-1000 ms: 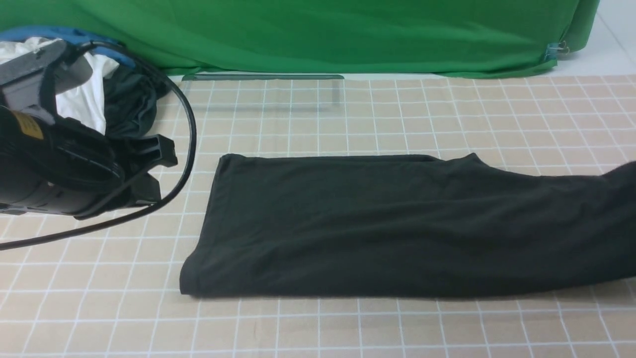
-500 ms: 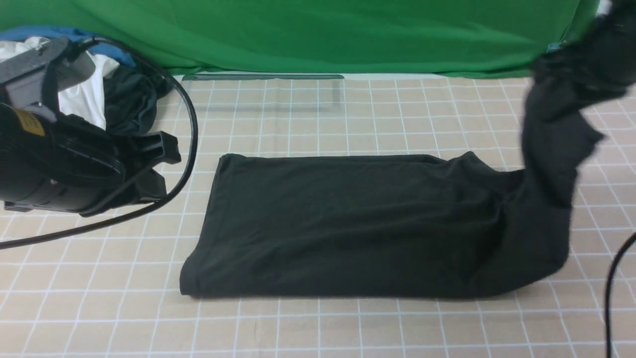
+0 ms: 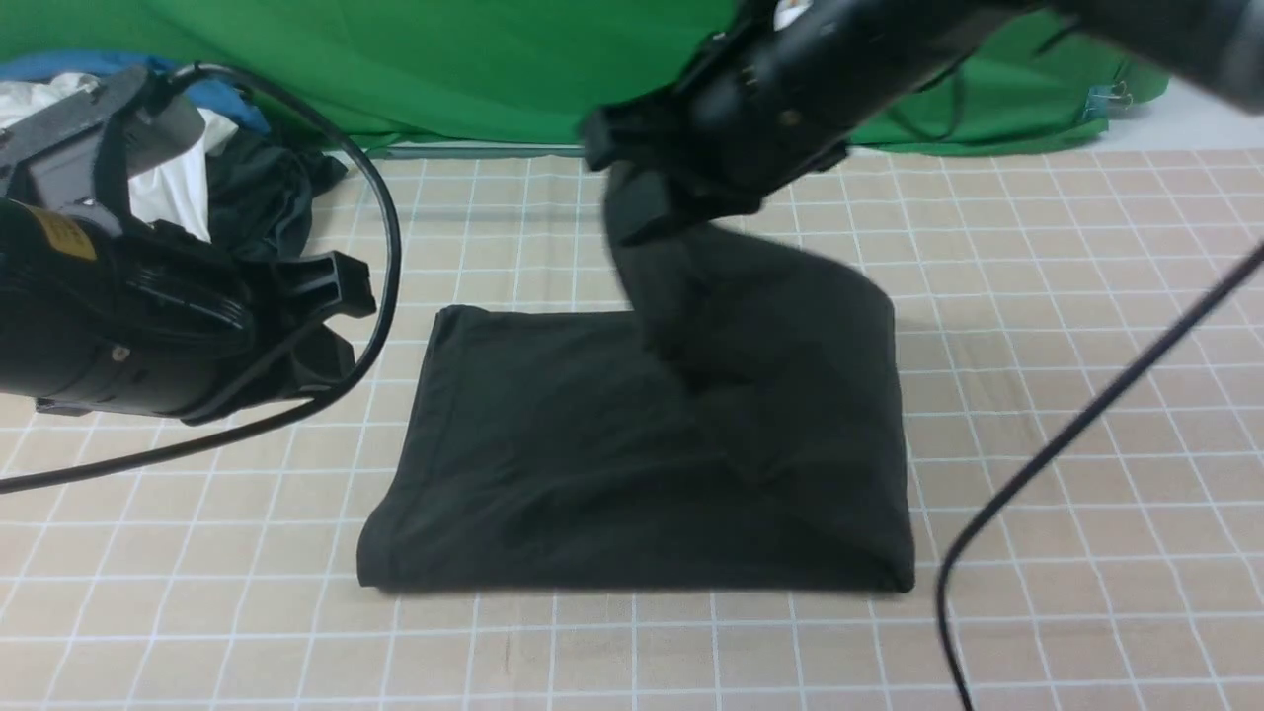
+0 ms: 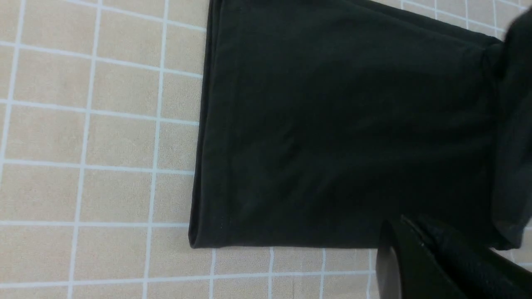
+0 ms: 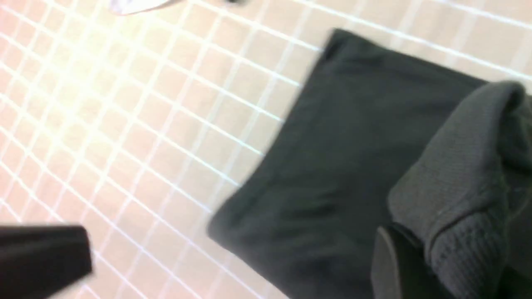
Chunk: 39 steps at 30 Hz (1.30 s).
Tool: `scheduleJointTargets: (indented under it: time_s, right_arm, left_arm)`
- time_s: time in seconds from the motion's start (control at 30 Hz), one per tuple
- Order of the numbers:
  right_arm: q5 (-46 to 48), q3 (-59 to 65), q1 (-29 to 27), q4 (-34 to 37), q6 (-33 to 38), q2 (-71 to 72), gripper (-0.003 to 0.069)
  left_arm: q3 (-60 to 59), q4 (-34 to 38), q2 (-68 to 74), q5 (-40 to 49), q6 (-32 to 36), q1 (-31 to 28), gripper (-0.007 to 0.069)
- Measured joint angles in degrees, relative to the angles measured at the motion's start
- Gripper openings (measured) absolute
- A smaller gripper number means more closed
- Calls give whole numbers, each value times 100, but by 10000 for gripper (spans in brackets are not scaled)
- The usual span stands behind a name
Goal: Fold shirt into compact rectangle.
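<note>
On the checked tabletop (image 3: 1086,296), in front of the green backdrop (image 3: 494,69), the shirt (image 3: 553,474) lies as a dark folded slab. Above its far edge the right claw (image 3: 642,197) pinches one end of the shirt, lifted and draped back over the flat part. Beside the shirt's near-left side the left claw (image 3: 316,326) hangs clear of the cloth, its fingers pressed together and holding nothing. Behind that claw, against the backdrop, a pile of white and dark garments (image 3: 227,188) sits well apart from the shirt.
</note>
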<state>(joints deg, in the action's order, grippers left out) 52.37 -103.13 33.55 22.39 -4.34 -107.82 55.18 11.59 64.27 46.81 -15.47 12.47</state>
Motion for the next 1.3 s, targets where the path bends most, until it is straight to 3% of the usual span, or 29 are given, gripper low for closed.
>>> scheduleJointTargets:
  time_s: [0.47,0.6,0.73,0.9,1.0,1.07,1.2,1.3]
  right_arm:
    - [-1060,-490,501,708,-23,-1429,101]
    - [-1535,-490,511,837,-245,-1699,176]
    - [-1853,-503,511,902,-390,-1895,340]
    - [-1393,-620,499,909,9,-1926,414]
    - [-759,-849,426,790,384,-1919,382]
    - [-212,-1033,338,471,499,-1891,315]
    - [445,-1250,184,-333,586,-1812,87]
    - [621,-1249,172,-545,597,-1836,38]
  left_arm:
    - [-6,7,0,0,102,0,13]
    - [-6,19,0,0,107,0,13]
    - [-6,19,0,0,109,0,13]
    - [-6,19,0,0,109,0,13]
    - [-6,19,0,0,109,0,13]
    - [-6,19,0,0,109,0,13]
    - [-6,19,0,17,-39,0,13]
    - [-10,19,11,-5,-181,0,13]
